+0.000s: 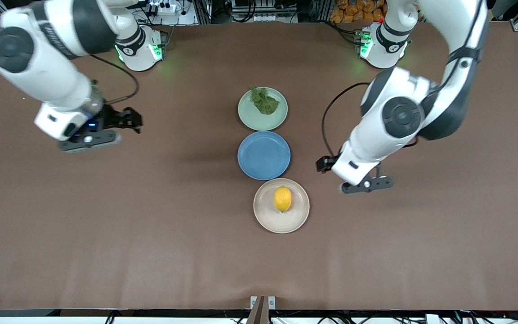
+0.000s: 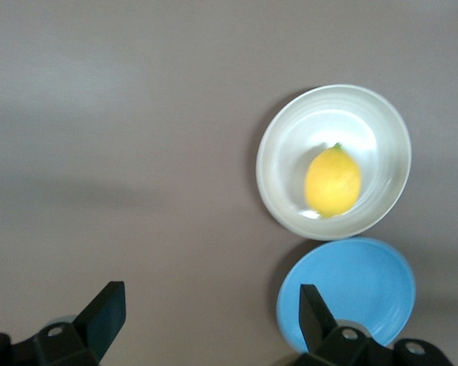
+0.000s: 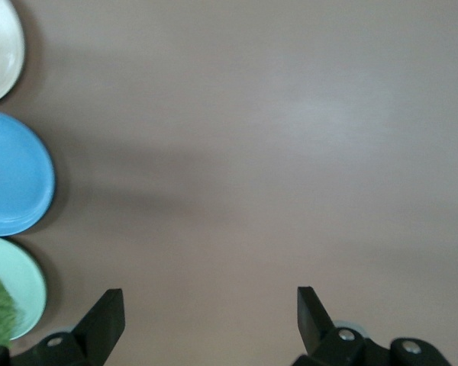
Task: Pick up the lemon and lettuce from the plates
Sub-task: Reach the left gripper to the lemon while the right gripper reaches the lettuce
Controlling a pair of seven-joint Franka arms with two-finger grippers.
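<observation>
Hovering wide-spread over bare counter (image 1: 106,252), left gripper (image 1: 367,185) sits just beside cream plate (image 1: 265,222) holding lemon (image 1: 283,198): centre over fruit, descend. Right gripper (image 1: 89,143), also spread, waits well apart from lettuce (image 1: 264,100) on mint plate (image 1: 252,119).

Three plates line the brown table (image 1: 106,234): green plate (image 1: 250,119) at 12 o'clock, blue plate (image 1: 264,155) centre, cream plate (image 1: 265,216) at 6.
</observation>
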